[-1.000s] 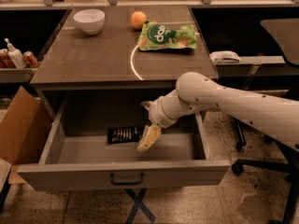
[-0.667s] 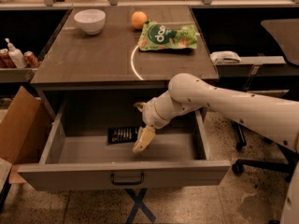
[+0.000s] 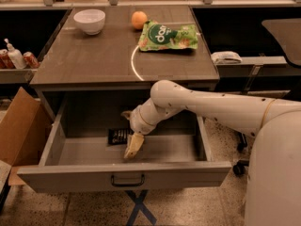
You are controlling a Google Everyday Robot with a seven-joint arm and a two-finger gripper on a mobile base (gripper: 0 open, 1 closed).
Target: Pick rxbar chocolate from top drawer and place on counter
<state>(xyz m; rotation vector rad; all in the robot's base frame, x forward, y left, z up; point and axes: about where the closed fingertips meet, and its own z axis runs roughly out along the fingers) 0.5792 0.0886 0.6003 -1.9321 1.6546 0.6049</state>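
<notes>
The top drawer (image 3: pixel 124 174) stands pulled open below the counter (image 3: pixel 99 55). The rxbar chocolate (image 3: pixel 117 136), a small black bar with pale lettering, lies flat on the drawer floor towards the back, left of centre. My gripper (image 3: pixel 132 147) reaches down into the drawer on the white arm. Its pale fingertips hang either side of the bar's right end, one behind it and one in front, close to the drawer floor. The gripper hides the bar's right end. I cannot tell whether it touches the bar.
On the counter are a white bowl (image 3: pixel 89 20), an orange (image 3: pixel 138 19) and a green snack bag (image 3: pixel 167 36), with a pale curved line (image 3: pixel 133 62) across the top. A cardboard box (image 3: pixel 19 131) stands left of the drawer. Bottles (image 3: pixel 14 56) sit on a left shelf.
My gripper has moved left and a little lower inside the drawer, closer to the black bar. The bar has not moved.
</notes>
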